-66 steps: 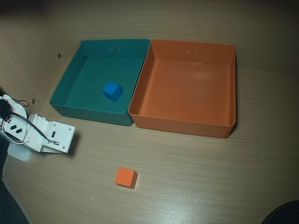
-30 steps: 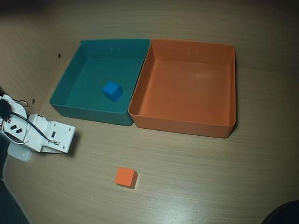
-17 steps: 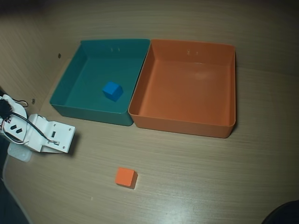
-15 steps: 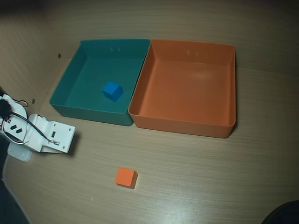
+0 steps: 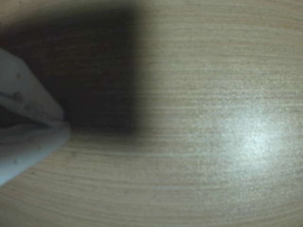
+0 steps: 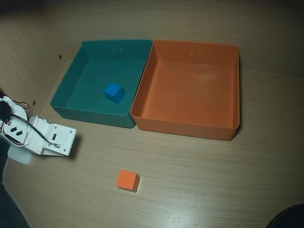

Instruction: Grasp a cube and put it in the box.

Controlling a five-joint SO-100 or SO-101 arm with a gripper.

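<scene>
In the overhead view the small orange cube (image 6: pixel 128 180) lies on the wooden table, toward the front and left of centre. The orange box (image 6: pixel 188 124) stands behind it to the right, with nothing inside. My gripper (image 6: pixel 69 141) rests low at the table's left edge, well left of the cube and apart from it. In the wrist view its white fingers (image 5: pixel 28 106) come in from the left and meet at their tips, so the gripper (image 5: pixel 62 125) is shut and holds nothing. That view shows only bare table; cube and box are outside it.
A teal tray (image 6: pixel 89 113) of the same size stands against the orange box's left wall, with a small blue cube (image 6: pixel 114 92) inside. A dark object (image 6: pixel 289 217) sits at the front right corner. The table edge curves along the front left.
</scene>
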